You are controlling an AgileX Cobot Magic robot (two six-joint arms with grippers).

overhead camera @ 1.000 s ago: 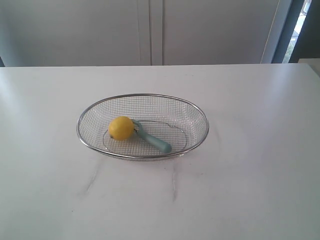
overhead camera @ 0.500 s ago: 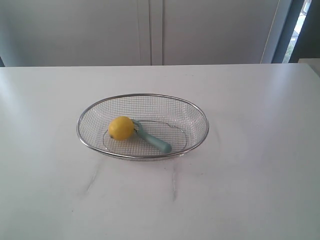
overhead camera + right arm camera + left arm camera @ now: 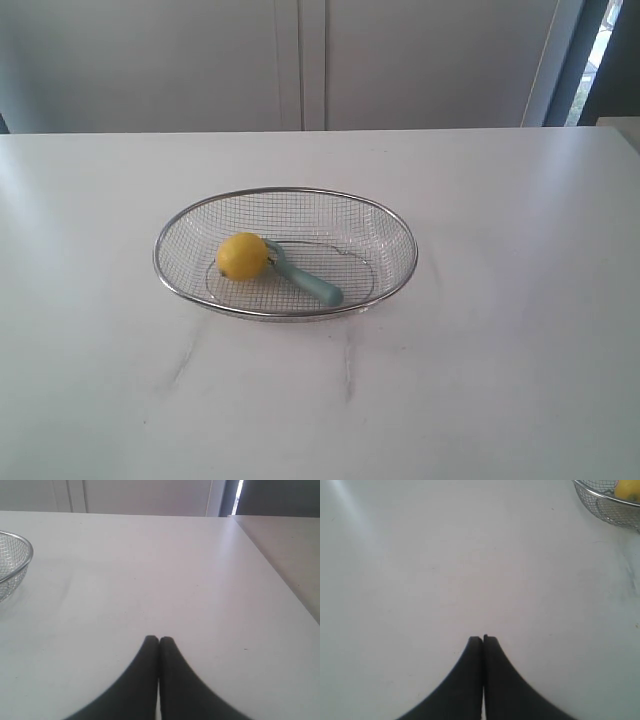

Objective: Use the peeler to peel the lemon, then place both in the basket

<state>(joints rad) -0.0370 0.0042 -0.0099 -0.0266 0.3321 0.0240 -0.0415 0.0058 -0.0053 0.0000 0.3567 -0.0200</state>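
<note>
The lemon [image 3: 241, 256] lies in the left half of the basket [image 3: 290, 190], just left of the exterior frame's centre. It touches the head of the peeler [image 3: 305, 279], whose teal handle slants toward the lower right inside the mesh. The basket rests on the white table [image 3: 500, 350]. The left gripper [image 3: 483, 639] and the right gripper [image 3: 158, 640] each hang over the tabletop, jaws pressed together.
</note>
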